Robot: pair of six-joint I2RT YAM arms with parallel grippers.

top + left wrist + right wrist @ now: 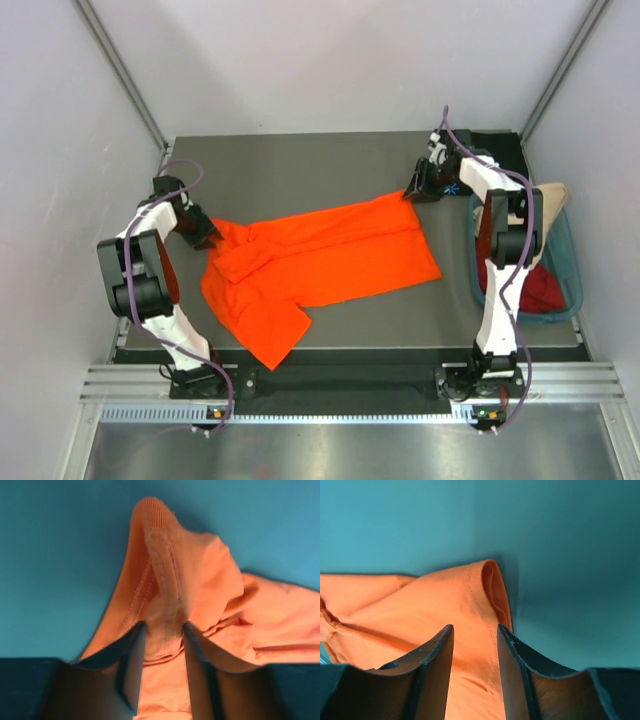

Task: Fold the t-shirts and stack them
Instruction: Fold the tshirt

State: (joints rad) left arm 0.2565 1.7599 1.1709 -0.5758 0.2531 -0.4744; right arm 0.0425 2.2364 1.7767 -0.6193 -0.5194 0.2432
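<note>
On your left, the left gripper (pixel 207 233) sits low over the table (pixel 300 165) at the left end of the orange t-shirt (pixel 330 260). In its wrist view you see the left gripper (pixel 162 630) closing on a bunched fold of orange cloth, which fills the gap between the two fingers. The ribbed collar (pixel 150 510) lies just ahead of them. From there the orange t-shirt stretches across the middle of the table, partly doubled over. One sleeve hangs toward the near edge, and the far right corner is drawn to a point. At that point you find the right gripper (pixel 418 188), near the far right of the table. Its wrist view shows the right gripper (pixel 475 635) part open around the stitched hem (pixel 487 580), with cloth running between the fingers. Further right, the teal tub (pixel 572 270) stands on the table and holds two other shirts. The black t-shirt (pixel 500 150) with a small light-blue mark is on the table beyond the tub, the beige t-shirt (pixel 552 195) is in the middle, and the dark red t-shirt (pixel 540 290) is nearest you.
</note>
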